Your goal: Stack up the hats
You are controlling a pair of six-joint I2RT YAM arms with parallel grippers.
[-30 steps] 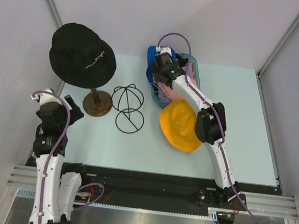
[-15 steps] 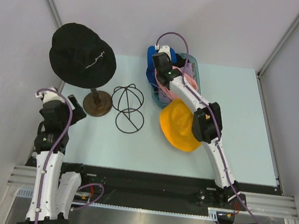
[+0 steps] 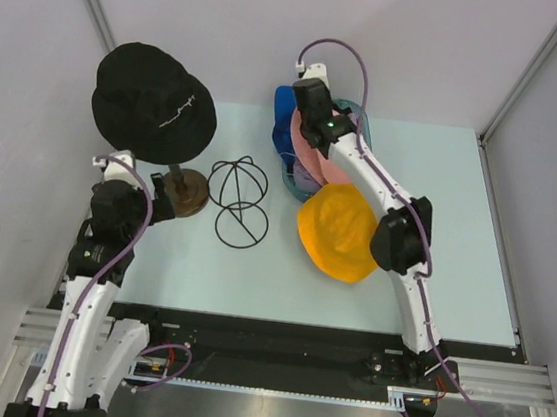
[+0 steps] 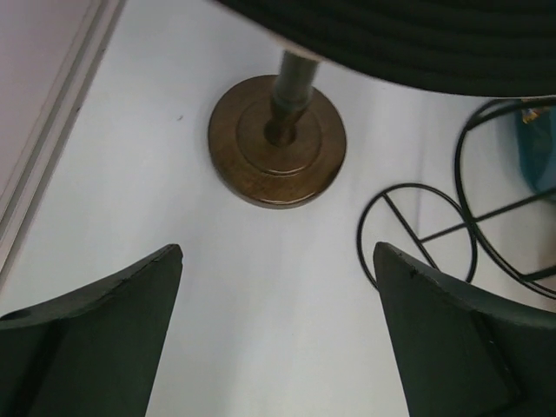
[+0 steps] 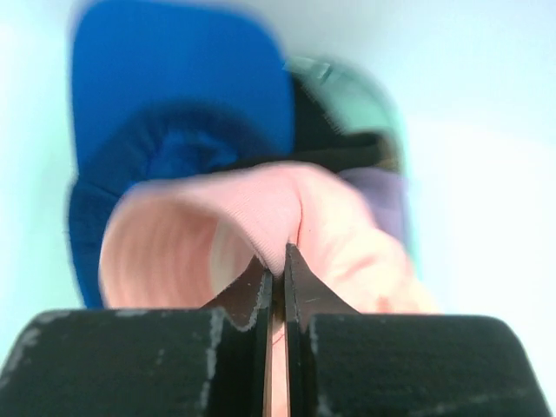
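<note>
STEP: lifting soft pink fabric bucket hat (image 5: pixel 347 248) from the pile | RIGHT GRIPPER (image 5: pixel 280 261): pinched on its folded brim; blue fabric cap (image 5: pixel 174 95) just beyond fingertips | HAT: limp, creased, crown gaping left of pinch | NEXT (judged): raise clear, carry to orange fabric bucket hat (image 3: pixel 334 230) | LEFT GRIPPER (image 4: pixel 278 261): jaws spread, empty; round brown wooden stand base (image 4: pixel 278 143) ahead

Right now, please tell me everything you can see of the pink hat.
The pink hat is soft, finely ribbed fabric, crumpled rather than flat. The right gripper is shut on a fold of it, and its hollow inside opens toward the wrist camera. It is above the blue cap and lavender hat at the teal bin. Whether it rests on them is unclear.
</note>
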